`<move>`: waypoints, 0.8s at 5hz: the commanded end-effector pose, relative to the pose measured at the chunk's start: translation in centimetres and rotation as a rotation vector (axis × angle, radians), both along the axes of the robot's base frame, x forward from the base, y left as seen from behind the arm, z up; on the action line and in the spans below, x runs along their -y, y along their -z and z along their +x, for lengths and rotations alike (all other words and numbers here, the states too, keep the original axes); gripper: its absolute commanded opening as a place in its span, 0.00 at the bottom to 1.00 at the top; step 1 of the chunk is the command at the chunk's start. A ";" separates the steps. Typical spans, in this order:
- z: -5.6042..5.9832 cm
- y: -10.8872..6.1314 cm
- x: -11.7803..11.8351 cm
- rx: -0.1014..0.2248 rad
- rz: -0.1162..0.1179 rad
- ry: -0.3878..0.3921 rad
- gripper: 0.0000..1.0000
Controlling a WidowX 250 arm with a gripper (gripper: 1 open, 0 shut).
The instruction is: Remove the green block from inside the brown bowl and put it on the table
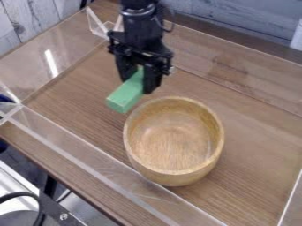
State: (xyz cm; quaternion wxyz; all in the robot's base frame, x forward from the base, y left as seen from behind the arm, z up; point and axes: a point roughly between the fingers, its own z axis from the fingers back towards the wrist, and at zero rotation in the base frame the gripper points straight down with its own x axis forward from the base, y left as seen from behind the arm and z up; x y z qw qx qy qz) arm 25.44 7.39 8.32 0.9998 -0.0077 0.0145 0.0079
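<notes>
The green block (pixel 125 94) is clamped in the gripper (pixel 138 83), clear of the brown bowl (pixel 175 139); it should be lowered flat onto the surface (pixel 71 93) before release.

wood-grain table (pixel 71 106), brown bowl (pixel 174 141) resting on it

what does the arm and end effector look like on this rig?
All black. The arm is a slim, blocky segmented column, with dark cabling running alongside its upper part. The end effector has a boxy black body and two straight parallel black fingers. No markings or labels are legible at this resolution.
</notes>
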 end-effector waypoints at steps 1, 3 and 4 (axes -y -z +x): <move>-0.5 0.3 -1.9 0.024 0.036 -0.002 0.00; -1.8 3.4 -3.0 -0.016 0.057 0.008 0.00; -0.9 1.9 -2.1 0.012 0.046 0.000 0.00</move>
